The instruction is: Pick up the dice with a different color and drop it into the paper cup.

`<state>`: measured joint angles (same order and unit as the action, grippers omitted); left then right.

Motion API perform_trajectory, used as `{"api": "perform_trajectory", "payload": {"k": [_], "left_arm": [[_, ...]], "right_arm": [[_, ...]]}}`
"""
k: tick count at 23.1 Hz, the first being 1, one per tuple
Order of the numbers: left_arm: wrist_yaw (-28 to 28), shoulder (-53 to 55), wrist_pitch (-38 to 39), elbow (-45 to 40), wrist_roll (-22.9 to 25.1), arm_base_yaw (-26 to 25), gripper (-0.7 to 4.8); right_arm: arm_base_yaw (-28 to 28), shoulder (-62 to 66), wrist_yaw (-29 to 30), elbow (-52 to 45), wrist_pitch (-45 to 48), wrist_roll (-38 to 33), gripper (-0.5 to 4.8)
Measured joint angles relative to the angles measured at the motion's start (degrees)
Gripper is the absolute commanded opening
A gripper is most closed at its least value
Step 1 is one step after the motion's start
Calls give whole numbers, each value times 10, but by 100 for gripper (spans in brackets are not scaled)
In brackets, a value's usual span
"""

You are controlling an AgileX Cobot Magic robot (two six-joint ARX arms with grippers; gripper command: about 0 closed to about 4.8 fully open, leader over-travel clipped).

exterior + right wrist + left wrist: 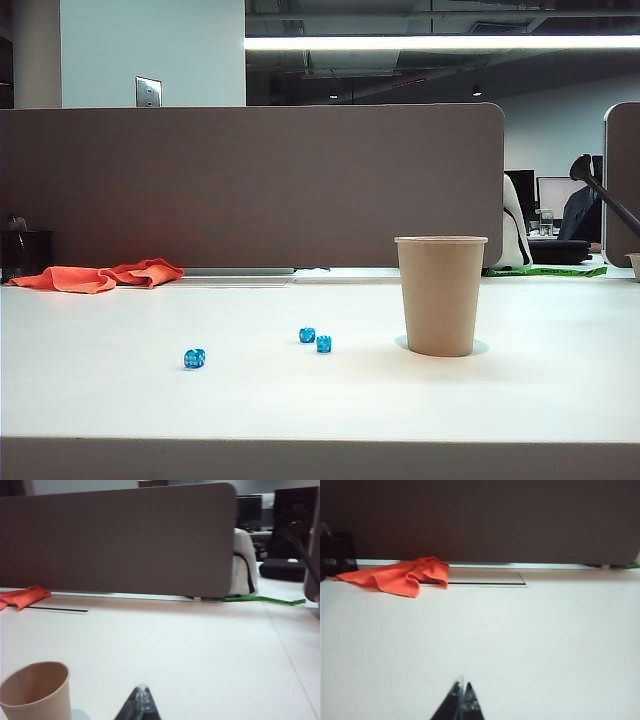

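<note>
White table point(320, 400), seen low and level from the exterior view. The paper cup point(440, 295) stands upright right of centre, tan, rolled rim, tapering to its base. 3 blue dice on the table left of it: 2 of them point(307, 335) point(324, 344) close together, just apart or barely touching, cannot tell which; the 3rd blue die point(194, 358) sits alone further left and a little nearer the camera. All 3 well clear of the cup. The dice with a different color is not visible in any view; the cup's inside, seen from the right wrist view, shows only its upper wall, so whether the orange die lies in it cannot be told. An orange cloth point(100, 276) lies crumpled at the far left edge of the table, against a grey partition point(250, 185). Neither arm appears in the exterior view. Left gripper point(461, 696): the tips of its 2 fingers nearly meet in a point, most likely closed on something thin between them, low over bare table, the orange cloth point(400, 576) well ahead of it. Right gripper point(141, 700): finger tips likewise drawn together to a narrow point, nothing gripped; the paper cup point(35, 692) stands just beside it, open mouth showing, not touching the fingers. A green strip point(260, 600) lies at the table's far side beyond the partition's end.
</note>
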<state>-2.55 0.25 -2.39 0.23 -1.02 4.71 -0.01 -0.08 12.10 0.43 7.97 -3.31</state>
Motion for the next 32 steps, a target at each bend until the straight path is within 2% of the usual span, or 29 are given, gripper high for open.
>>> {"api": "perform_trajectory", "payload": {"k": [5, 10, 13, 16, 21, 27, 32], "left_arm": [[20, 0, 0, 0, 3, 0, -6], [24, 0, 19, 0, 66, 0, -6], [23, 0, 13, 0, 77, 0, -6], [23, 0, -7, 0, 73, 0, -6], [23, 0, -8, 0, 29, 0, -6], [23, 0, -8, 0, 25, 0, -6], [23, 0, -8, 0, 15, 0, -6]], "right_arm": [[0, 0, 6, 0, 1, 11, -1], [0, 0, 6, 0, -6, 34, -1], [0, 0, 6, 0, -21, 37, -1], [0, 0, 6, 0, -27, 37, -1], [0, 0, -15, 0, -29, 34, -1], [0, 0, -70, 0, -66, 34, -1], [0, 0, -80, 0, -98, 24, -1]]}}
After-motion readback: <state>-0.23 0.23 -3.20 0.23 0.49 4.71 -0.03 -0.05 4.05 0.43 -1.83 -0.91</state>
